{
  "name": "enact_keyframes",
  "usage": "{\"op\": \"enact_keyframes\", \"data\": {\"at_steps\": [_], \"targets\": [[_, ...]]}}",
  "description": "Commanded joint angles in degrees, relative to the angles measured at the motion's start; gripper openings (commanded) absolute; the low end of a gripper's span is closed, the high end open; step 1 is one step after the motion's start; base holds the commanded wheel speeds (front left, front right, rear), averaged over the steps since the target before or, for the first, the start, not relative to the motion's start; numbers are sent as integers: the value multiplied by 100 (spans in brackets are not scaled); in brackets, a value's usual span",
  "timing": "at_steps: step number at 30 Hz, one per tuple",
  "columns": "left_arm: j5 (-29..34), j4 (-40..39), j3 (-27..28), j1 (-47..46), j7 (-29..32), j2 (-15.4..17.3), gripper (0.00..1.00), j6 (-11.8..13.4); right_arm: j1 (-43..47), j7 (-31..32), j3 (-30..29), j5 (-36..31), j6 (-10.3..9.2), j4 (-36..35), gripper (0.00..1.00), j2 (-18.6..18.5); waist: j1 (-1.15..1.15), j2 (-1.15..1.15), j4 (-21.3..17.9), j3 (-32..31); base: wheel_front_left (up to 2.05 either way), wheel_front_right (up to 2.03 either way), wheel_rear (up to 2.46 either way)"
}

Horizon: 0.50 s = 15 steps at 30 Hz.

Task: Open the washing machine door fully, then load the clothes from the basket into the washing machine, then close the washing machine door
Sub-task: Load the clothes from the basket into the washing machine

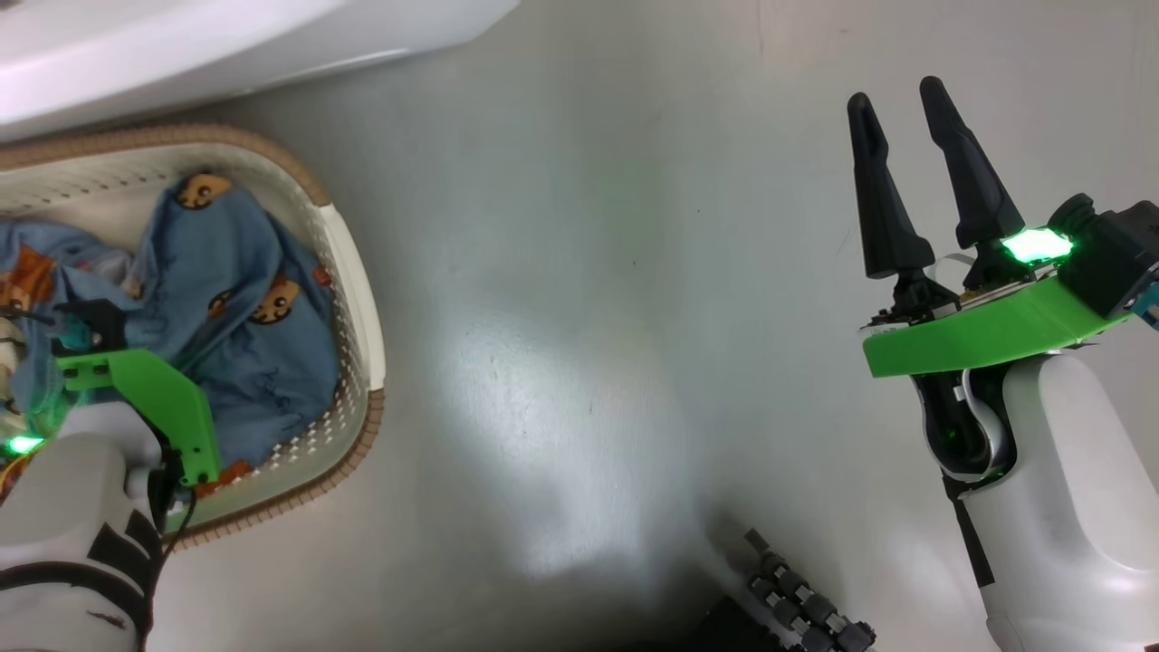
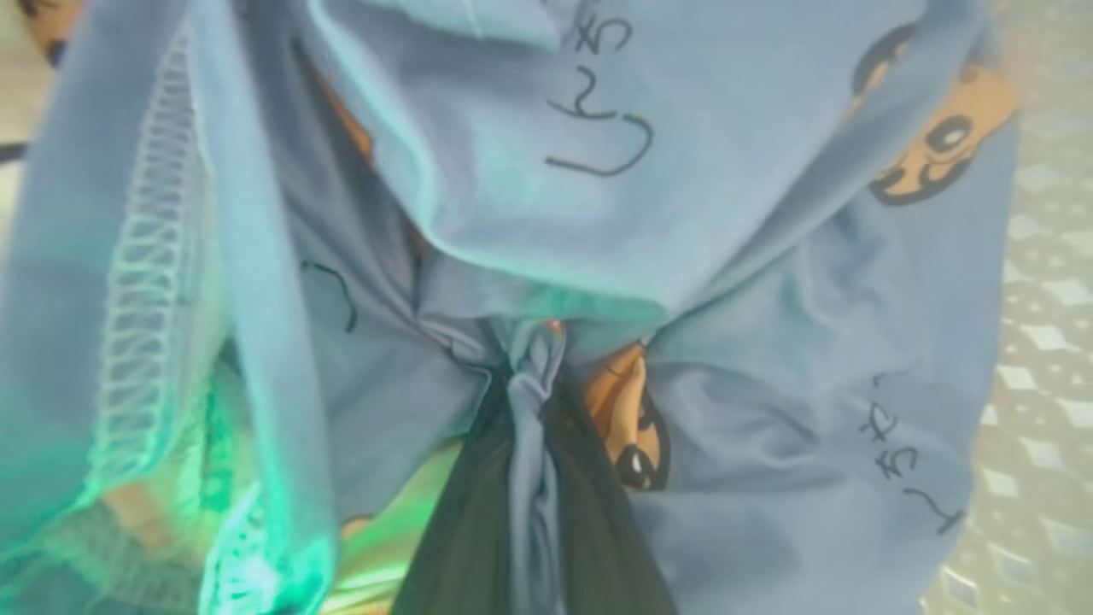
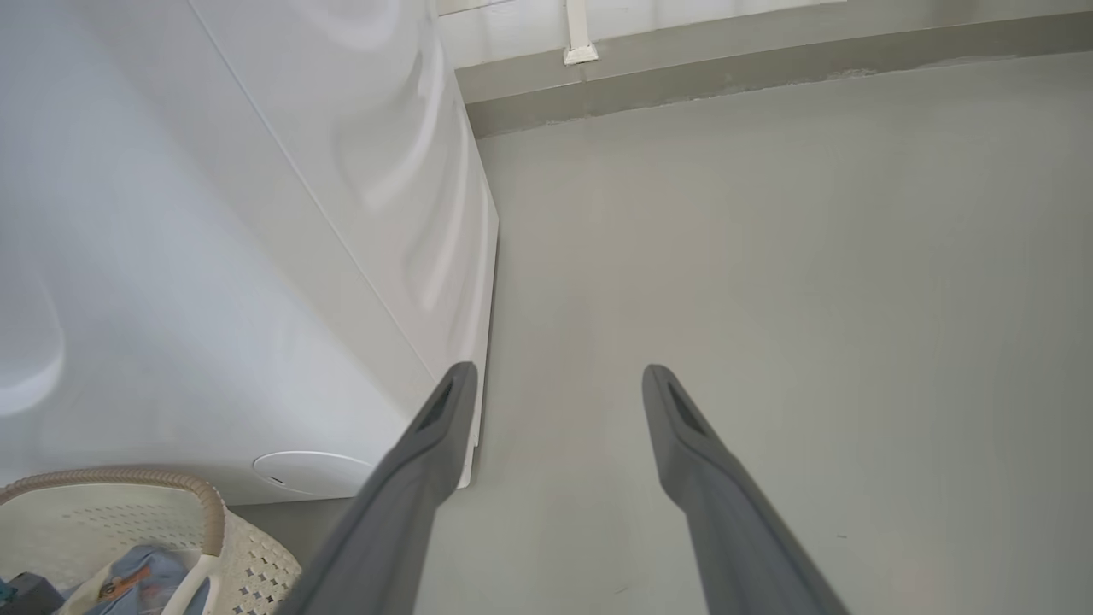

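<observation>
Head view: the basket (image 1: 358, 299) sits on the grey floor (image 1: 589, 317) at lower left, just below the white washer (image 1: 181, 45) that crosses the top left corner. The blue clothes (image 1: 253, 308) lie heaped inside the basket. The left arm (image 1: 72, 507), with its green bracket (image 1: 163, 398), reaches down into the basket, and its fingers are sunk out of sight in the fabric. Well apart at the right, the right gripper (image 1: 896, 95) hangs over bare floor, its two dark fingers pointing up the picture with a clear gap between them and nothing in it.

Left wrist view: the left gripper (image 2: 534, 363) is pinched tight on a bunched fold of the clothes, the cloth squeezed between the two dark fingers (image 2: 461, 530) and draping all round them. A strip of the basket's perforated wall shows at the right edge.

Right wrist view: the right gripper's fingers stand wide apart over the floor, touching nothing. The washer's white side fills the left, its corner just beside the left-hand fingertip. The basket, with a little of the clothes in it, sits at the bottom left, close against the washer's foot. A skirting board (image 3: 683, 77) runs along the top.
</observation>
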Motion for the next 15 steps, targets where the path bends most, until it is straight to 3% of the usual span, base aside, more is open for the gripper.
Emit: {"op": "enact_keyframes", "data": {"at_steps": [1,15], "targets": [[-57,-14,88,147,-122,153,0,-1,117,-68,111,47,9,-124,100,-8,0,0,6,-73,0,0,0],[-460,-48,240,612,-1233,-52,0,-571,220,-68,141,40,9,-3,100,-69,0,0,261,-1136,0,0,0]]}}
